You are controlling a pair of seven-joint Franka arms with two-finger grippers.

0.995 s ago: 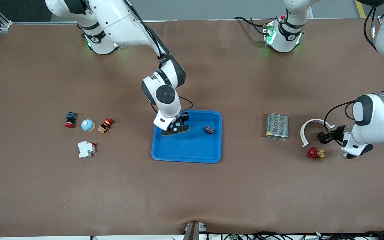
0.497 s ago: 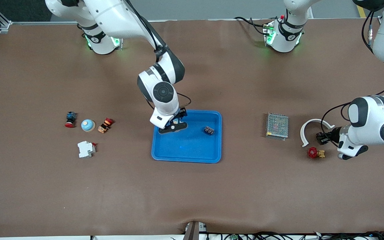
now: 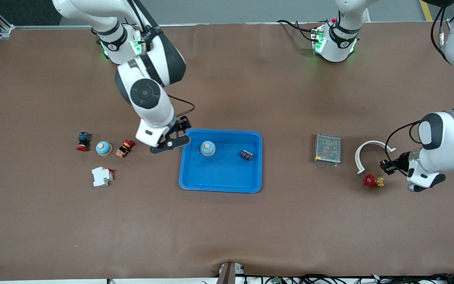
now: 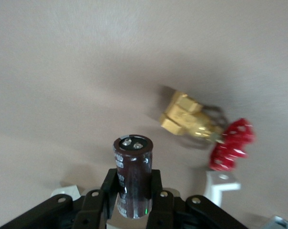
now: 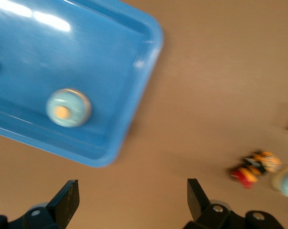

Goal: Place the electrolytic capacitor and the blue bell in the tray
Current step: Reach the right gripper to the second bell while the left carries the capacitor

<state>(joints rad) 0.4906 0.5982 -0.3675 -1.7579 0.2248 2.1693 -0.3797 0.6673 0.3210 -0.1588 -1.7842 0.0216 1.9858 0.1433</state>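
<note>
Shallow bright-blue plastic tray (image 3: pixel 221 173) mid-table, holding blue dome bell with orange button (image 3: pixel 208 148) plus small dark block (image 3: pixel 246 154).

Right gripper (image 3: pixel 170 141) over bare table just beside tray's rim, fingers (image 5: pixel 67 202) spread wide, empty.

Left gripper (image 3: pixel 386 166) near red-handled brass valve (image 3: pixel 373 181). Only left wrist view shows its load: clamped on dark brown cylindrical electrolytic capacitor (image 4: pixel 132 175), upright.

My blue bell (image 3: pixel 208 148) sits upright in the bright-blue tray (image 3: pixel 221 179), near the rim at the right arm's end. My left gripper (image 4: pixel 133 196) clamps the dark brown electrolytic capacitor (image 4: pixel 132 174), terminals pointing outward.
</note>
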